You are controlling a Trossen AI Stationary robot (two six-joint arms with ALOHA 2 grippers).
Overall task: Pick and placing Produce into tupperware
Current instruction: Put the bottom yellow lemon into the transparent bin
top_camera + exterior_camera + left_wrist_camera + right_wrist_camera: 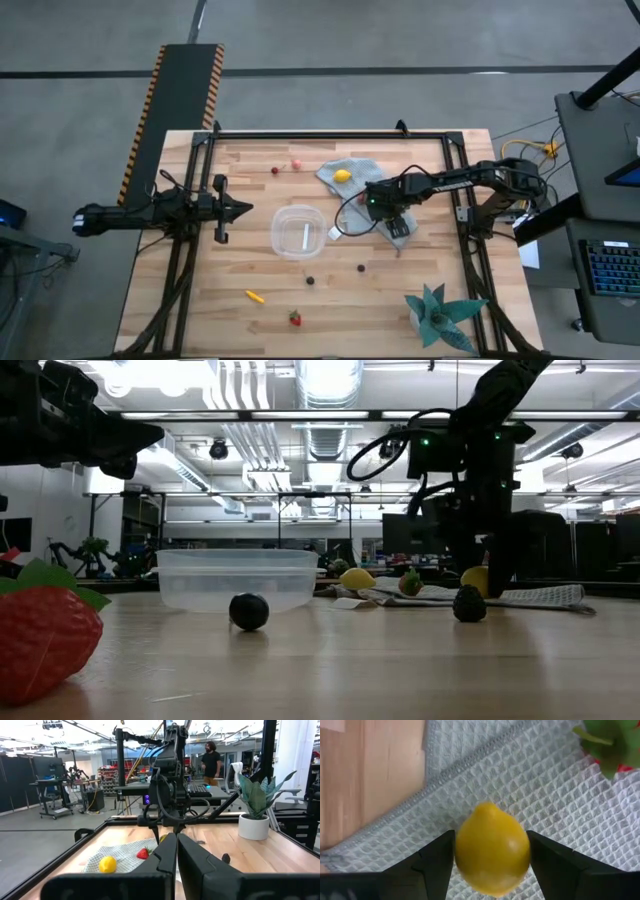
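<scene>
Right end effector down on the cloth, fingers pressed against a lemon; off-centre squeeze risked squirting it sideways, away from the tupperware.

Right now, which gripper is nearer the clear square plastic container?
Left. The left gripper sits just off the clear square plastic container's left side; the right gripper is farther right, over the grey cloth.

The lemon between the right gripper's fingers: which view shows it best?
Right wrist view: the lemon fills the frame between the right gripper fingers, over the cloth. Low view shows it partly hidden. High view hides it; left wrist view shows only a sliver.
</scene>
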